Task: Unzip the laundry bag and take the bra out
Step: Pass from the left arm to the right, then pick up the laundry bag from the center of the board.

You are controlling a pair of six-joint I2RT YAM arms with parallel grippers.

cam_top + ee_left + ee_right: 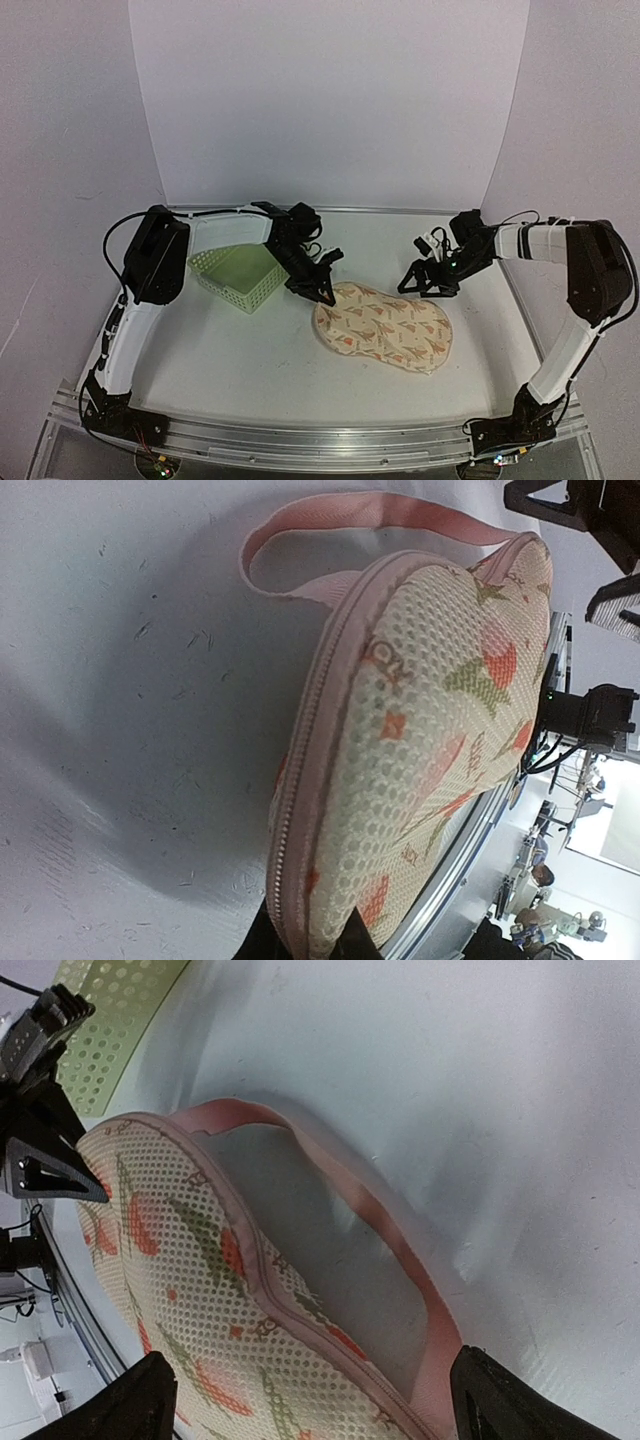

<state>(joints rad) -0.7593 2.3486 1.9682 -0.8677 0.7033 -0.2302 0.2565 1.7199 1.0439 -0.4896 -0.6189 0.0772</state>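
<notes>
Green basket (pixel 238 275) sits left; beside it the left gripper (pixel 318 290) pinches shut on the laundry bag (pixel 385 335), lying mid-table. Its zip (pixel 300 780) looks closed, no bra showing: nearly all remains. Farther right, the right gripper (pixel 428 283) gapes empty by the pink loop (pixel 380 1220).

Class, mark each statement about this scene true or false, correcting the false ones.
1. The laundry bag lies inside the green basket. False: it lies on the table beside it.
2. The right claw is open. True.
3. The bag has a pink strap loop. True.
4. The left claw hangs well clear of the bag. False: it is shut on the bag's end.
5. The zip gapes open. False: its visible stretch is closed.
</notes>
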